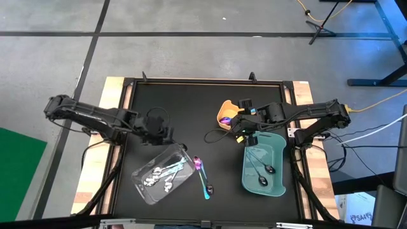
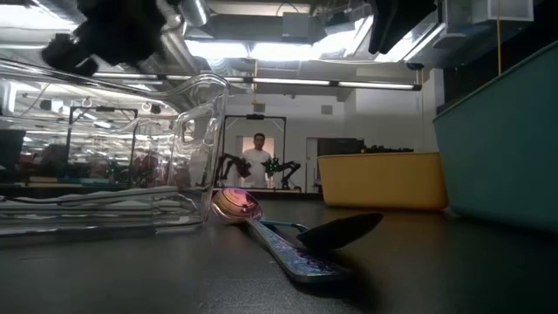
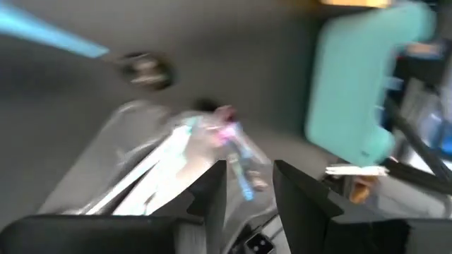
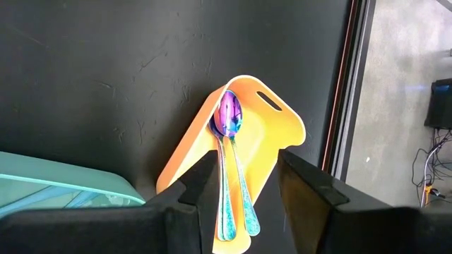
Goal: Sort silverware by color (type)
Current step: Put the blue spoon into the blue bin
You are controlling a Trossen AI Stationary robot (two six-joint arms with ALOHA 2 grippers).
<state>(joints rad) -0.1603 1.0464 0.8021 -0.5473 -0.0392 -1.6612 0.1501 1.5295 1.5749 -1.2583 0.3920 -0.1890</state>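
Silver spoons [image 1: 160, 173] lie in the clear tray [image 1: 143, 184]. Iridescent spoons [image 4: 229, 134] lean in the yellow tray [image 1: 224, 109], bowls up. Dark-headed spoons [image 1: 261, 166] lie in the teal tray [image 1: 280, 159]. On the mat between the trays lies an iridescent spoon [image 1: 198, 164] with a pink bowl [image 2: 235, 205]. A dark spoon head [image 2: 342, 230] rests across its handle. My left gripper [image 1: 164, 132] hangs open above the clear tray's far end, with nothing between its fingers [image 3: 248, 190]. My right gripper [image 4: 244, 187] hangs open above the yellow tray.
The black mat has a raised frame [image 1: 203, 81] and wooden strips on either side. The left wrist view shows one more teal-handled, dark-headed utensil [image 3: 145, 70] lying on the mat. Beyond the table, far back in the room, stands a person [image 2: 258, 157].
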